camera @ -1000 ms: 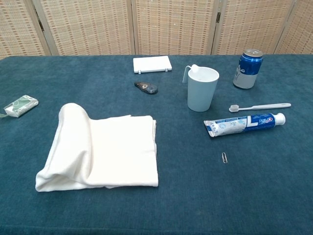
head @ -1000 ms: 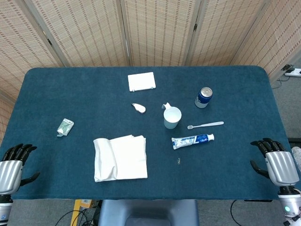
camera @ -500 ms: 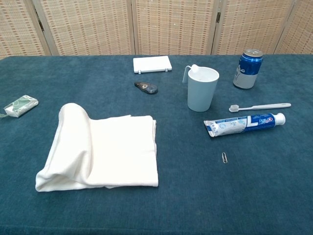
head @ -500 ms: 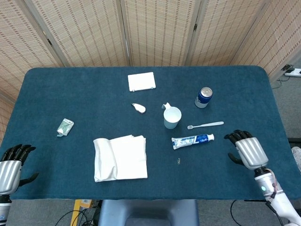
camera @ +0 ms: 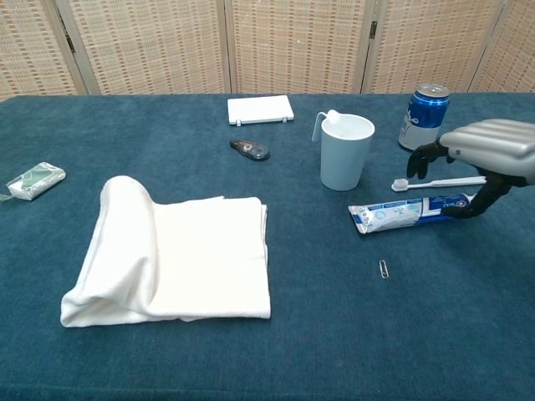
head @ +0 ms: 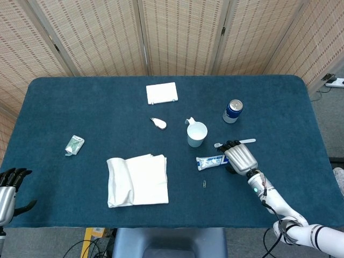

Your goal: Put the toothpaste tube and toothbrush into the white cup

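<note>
The white cup (head: 196,134) (camera: 345,151) stands upright near the table's middle. Right of it lies the white toothbrush (head: 248,141) (camera: 435,182), its head toward the cup. Just in front of that lies the blue-and-white toothpaste tube (head: 210,161) (camera: 401,215). My right hand (head: 239,156) (camera: 489,149) hovers over the tube's cap end and the toothbrush handle. Its fingers are spread and hold nothing, and its thumb reaches down by the hidden cap. At the front left corner my left hand (head: 7,193) is off the table's edge and empty.
A blue can (head: 233,110) (camera: 423,116) stands behind the toothbrush. A paper clip (camera: 384,269) lies in front of the tube. A folded white towel (camera: 175,255), a white box (camera: 260,109), a small dispenser (camera: 250,149) and a green packet (camera: 35,180) lie further left.
My right hand has swept in from the front right edge to above the tube's cap end and the toothbrush. My left hand has shifted slightly left. Nothing on the table has moved.
</note>
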Tool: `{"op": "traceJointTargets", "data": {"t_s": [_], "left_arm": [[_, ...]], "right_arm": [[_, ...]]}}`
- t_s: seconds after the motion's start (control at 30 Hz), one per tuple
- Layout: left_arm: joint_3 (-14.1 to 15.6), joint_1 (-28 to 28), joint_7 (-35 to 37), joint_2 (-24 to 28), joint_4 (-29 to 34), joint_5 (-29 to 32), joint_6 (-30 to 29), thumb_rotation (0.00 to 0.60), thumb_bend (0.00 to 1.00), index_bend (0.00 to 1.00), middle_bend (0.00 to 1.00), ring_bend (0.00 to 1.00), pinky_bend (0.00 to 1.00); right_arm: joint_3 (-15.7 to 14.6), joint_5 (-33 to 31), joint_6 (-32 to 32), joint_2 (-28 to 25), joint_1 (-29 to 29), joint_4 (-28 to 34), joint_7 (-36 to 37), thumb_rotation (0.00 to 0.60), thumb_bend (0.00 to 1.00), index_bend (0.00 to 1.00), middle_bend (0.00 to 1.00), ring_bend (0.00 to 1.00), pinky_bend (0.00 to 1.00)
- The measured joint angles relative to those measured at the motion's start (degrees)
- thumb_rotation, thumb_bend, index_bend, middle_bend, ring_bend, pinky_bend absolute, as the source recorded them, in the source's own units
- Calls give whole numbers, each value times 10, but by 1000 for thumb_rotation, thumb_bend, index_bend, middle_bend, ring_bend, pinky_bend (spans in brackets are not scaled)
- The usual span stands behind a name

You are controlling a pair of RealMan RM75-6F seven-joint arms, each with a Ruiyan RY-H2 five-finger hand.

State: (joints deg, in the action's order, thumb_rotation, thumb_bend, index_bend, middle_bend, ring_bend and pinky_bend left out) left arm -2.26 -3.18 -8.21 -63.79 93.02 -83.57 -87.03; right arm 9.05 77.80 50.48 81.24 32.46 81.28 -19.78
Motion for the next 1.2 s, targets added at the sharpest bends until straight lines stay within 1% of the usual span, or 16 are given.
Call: {"op": "traceJointTargets", "data": {"t_s": [0.2, 0.47, 0.77, 1.0, 1.07, 1.2], "left_arm": [[1, 2, 10, 0, -7, 0, 1, 600, 190, 256, 228, 154, 187], [1, 4, 29, -6, -25, 2, 4, 600, 191, 257, 226, 154, 187], [0, 5, 52, -12, -48, 2, 6, 600, 191, 258, 224, 154, 187], [1, 6, 62, -18, -64, 5, 12, 600, 191, 267, 223, 154, 187], [2, 7, 64, -20, -68, 7, 13, 600, 191, 268, 222, 154, 187], [2, 8, 67, -22, -72, 8, 14, 600, 191, 269, 221, 154, 187]], "right_arm": [[-3, -26, -9, 34, 19, -12, -36, 600, 207, 290, 284, 193, 287], [-19, -44, 3, 65, 27, -31, -92, 600, 231, 290, 285, 193, 287], [-23, -69, 19, 93, 34, -43, -126, 600, 257, 314, 348, 193, 287], [-25, -80, 28, 105, 38, -48, -140, 600, 293, 372, 411, 198, 288], [-25, -84, 31, 109, 39, -50, -143, 600, 314, 401, 443, 215, 296], [-25, -86, 39, 113, 40, -52, -145, 600, 373, 494, 515, 267, 320]]}}
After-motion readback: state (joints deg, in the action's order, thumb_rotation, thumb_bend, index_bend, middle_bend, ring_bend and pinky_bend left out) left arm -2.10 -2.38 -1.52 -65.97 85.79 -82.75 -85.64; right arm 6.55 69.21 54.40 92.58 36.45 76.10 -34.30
